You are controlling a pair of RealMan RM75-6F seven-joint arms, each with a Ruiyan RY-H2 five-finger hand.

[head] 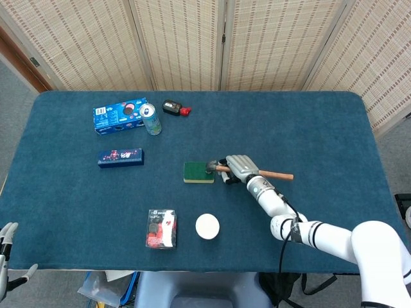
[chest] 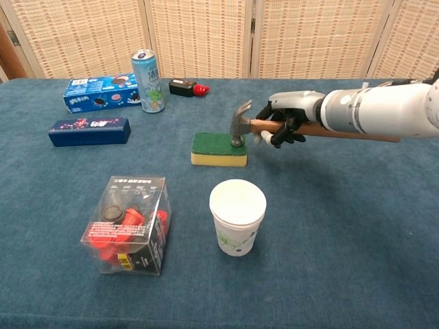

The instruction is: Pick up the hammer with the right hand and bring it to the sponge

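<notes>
Chest view: right hand (chest: 287,123) clamped on hammer (chest: 241,124) handle, head at sponge (chest: 219,148) right end, seemingly touching; delivery about done, next only steady holding; left hand (head: 8,247) fingers apart.

The hammer (chest: 241,124) has a grey metal head and a brown wooden handle. It lies almost level, its head down at the right edge of the sponge (chest: 218,149). The sponge is green on top, yellow below, flat on the table.
</notes>
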